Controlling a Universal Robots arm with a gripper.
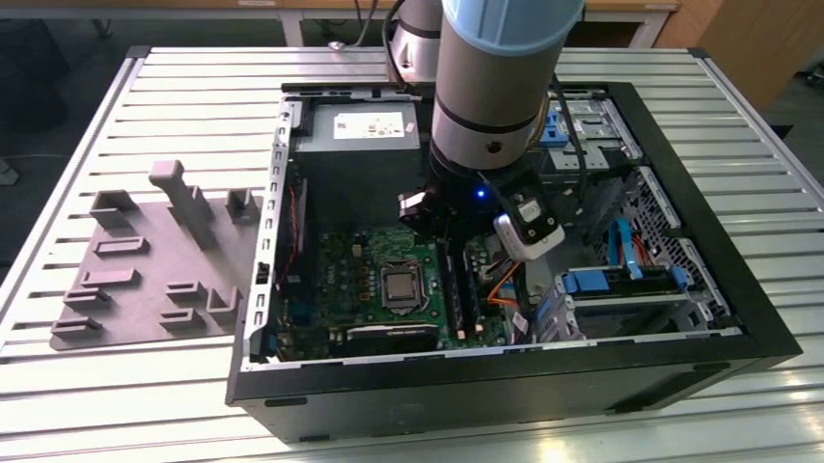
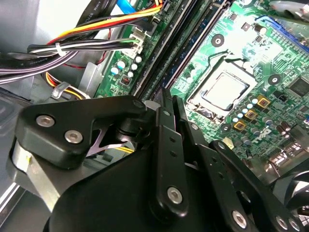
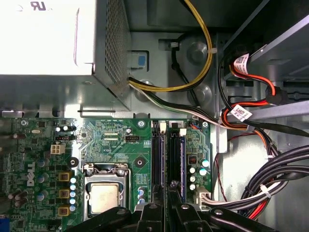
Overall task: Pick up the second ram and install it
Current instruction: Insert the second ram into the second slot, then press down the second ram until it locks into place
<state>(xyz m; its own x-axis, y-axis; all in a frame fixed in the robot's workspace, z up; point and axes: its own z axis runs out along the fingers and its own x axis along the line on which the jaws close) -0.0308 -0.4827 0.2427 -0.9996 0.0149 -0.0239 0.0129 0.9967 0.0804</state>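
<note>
One second ram (image 3: 175,162) stands on edge in the memory slots (image 3: 157,159) beside the processor socket (image 3: 104,195) on the motherboard (image 3: 111,145), directly beneath the gripper (image 3: 166,212), whose fingers are closed together above its upper edge.

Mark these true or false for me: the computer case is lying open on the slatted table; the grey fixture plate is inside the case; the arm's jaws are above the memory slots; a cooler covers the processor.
1. The computer case lies open on the slatted table. True.
2. The grey fixture plate is inside the case. False: it lies on the table, outside the case at the exterior view's left.
3. The arm reaches into the case with its jaws above the memory slots. True.
4. A cooler covers the processor. False: its metal top is bare in its socket.
</note>
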